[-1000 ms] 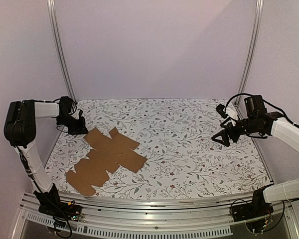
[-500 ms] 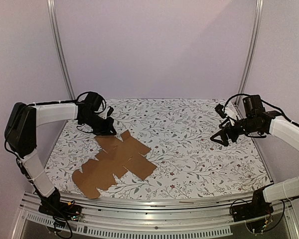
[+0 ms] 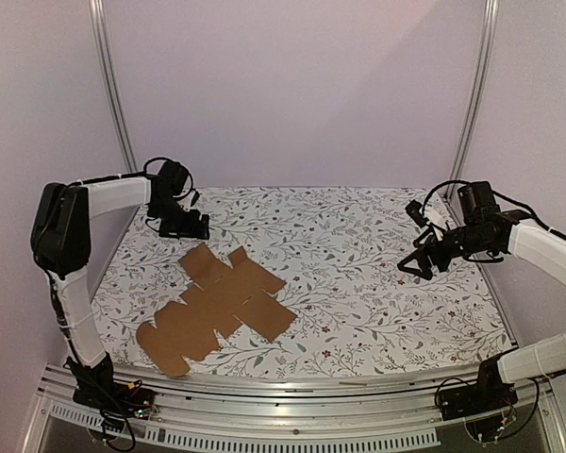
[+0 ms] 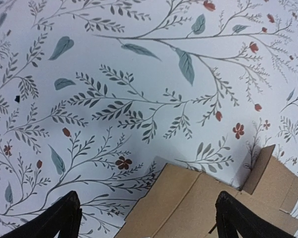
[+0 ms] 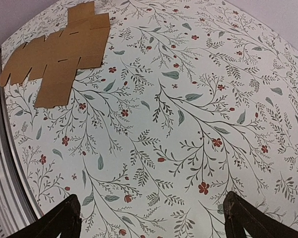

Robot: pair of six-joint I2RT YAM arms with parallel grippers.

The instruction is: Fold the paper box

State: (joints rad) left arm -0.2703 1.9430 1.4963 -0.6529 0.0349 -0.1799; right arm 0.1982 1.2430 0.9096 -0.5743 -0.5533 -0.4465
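Note:
The paper box (image 3: 222, 302) lies unfolded and flat on the floral table, left of centre, a brown die-cut sheet with creased panels and flaps. My left gripper (image 3: 193, 226) hovers open just beyond its far end, touching nothing. In the left wrist view that far panel (image 4: 198, 208) lies low between my spread fingers (image 4: 148, 201), with one small flap slightly raised at the right. My right gripper (image 3: 413, 267) is open over bare table at the right, well away from the box. Its wrist view shows the sheet (image 5: 59, 54) far off at the upper left, beyond my gripper (image 5: 151, 201).
A floral cloth (image 3: 358, 283) covers the table. A metal rail (image 3: 292, 382) runs along the near edge. Two upright posts (image 3: 113, 94) stand at the back corners against plain walls.
The left gripper dragged the box's far end rightward, then opened, let go and drew back toward the far left. The box has stayed put since. The right arm barely moved.

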